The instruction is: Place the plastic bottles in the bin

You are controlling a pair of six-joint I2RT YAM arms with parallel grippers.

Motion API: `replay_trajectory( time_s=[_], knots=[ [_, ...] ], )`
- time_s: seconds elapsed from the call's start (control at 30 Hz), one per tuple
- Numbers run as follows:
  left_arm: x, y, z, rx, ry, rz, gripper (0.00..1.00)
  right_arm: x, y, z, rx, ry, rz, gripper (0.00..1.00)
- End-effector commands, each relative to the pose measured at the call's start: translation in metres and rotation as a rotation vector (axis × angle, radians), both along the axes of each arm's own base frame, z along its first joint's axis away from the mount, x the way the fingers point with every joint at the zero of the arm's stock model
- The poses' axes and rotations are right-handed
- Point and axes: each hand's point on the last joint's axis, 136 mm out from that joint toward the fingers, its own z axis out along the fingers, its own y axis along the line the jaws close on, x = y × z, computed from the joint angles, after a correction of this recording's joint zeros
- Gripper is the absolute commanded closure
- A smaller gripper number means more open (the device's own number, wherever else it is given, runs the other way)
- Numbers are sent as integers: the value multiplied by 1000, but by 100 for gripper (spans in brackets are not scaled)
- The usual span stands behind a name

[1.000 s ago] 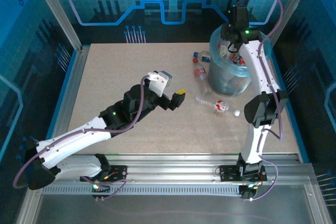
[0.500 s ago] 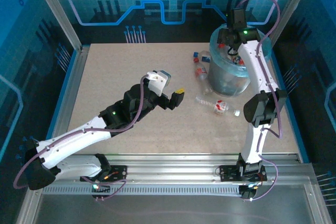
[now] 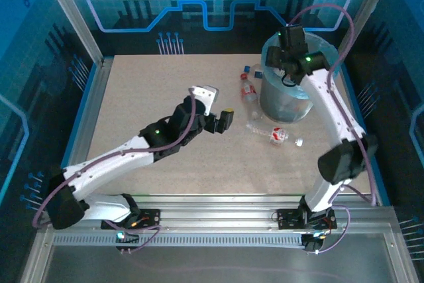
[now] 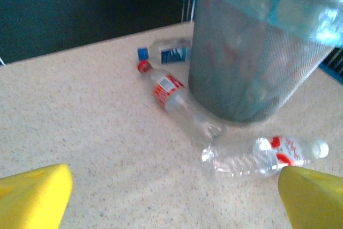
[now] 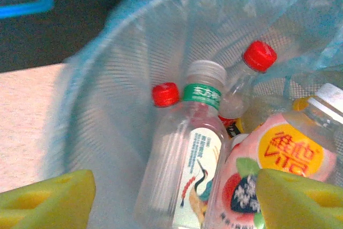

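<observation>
Three clear plastic bottles lie on the table beside the bin [image 3: 285,101]: a red-capped one [image 4: 172,94] [image 3: 248,91], a blue-capped one [image 4: 165,53] behind it, and a red-labelled one [image 4: 268,156] [image 3: 273,134] nearest. My left gripper [image 4: 171,197] [image 3: 222,120] is open high over the table, short of these bottles and holding nothing. My right gripper [image 5: 171,202] [image 3: 281,64] hangs open over the bin's mouth [image 5: 107,105]. Below it lie several bottles, among them a white-labelled one [image 5: 187,159] and a pink-labelled one [image 5: 276,167].
The bin [image 4: 252,63] stands at the far right of the speckled table [image 3: 165,84], its bag folded over the rim. Metal frame posts and blue panels enclose the table. Open tabletop stretches to the left of the bottles.
My left arm has lowered its gripper a little, still short of the bottles by the bin. My right arm has drawn back a little, moving its gripper across the bin's mouth.
</observation>
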Motion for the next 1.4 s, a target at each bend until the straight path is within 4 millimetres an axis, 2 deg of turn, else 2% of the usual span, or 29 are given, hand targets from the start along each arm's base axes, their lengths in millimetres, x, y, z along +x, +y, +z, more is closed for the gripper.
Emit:
replay_trajectory(
  time_s=[0.0, 0.17, 0.3, 0.47, 0.7, 0.83, 0.97, 1.13, 1.37],
  knots=[
    [-3, -24, -18, 79, 71, -130, 1, -23, -4, 47, 50, -151, -5, 21],
    [-10, -72, -48, 306, 28, -485, 1, -56, -20, 72, 31, -185, 1, 20],
    [-15, -102, -78, 444, -36, -740, 1, -86, -16, 86, 76, -239, 64, 21],
    [-7, -135, -113, 534, -114, -931, 1, -122, -4, 82, 116, -254, 161, 21],
    [14, -169, -150, 591, -60, -1024, 3, -155, 1, 66, 109, -261, 245, 21],
    [27, -181, -164, 613, -62, -1034, 2, -165, 1, 63, 95, -264, 273, 21],
    [35, -189, -182, 630, -18, -1037, 1, -167, 4, 64, 88, -265, 297, 21],
    [34, -193, -197, 621, -4, -1054, 2, -169, -2, 71, 67, -274, 280, 21],
    [32, -191, -203, 620, 16, -1053, 4, -175, -9, 82, 66, -301, 251, 20]
  ],
)
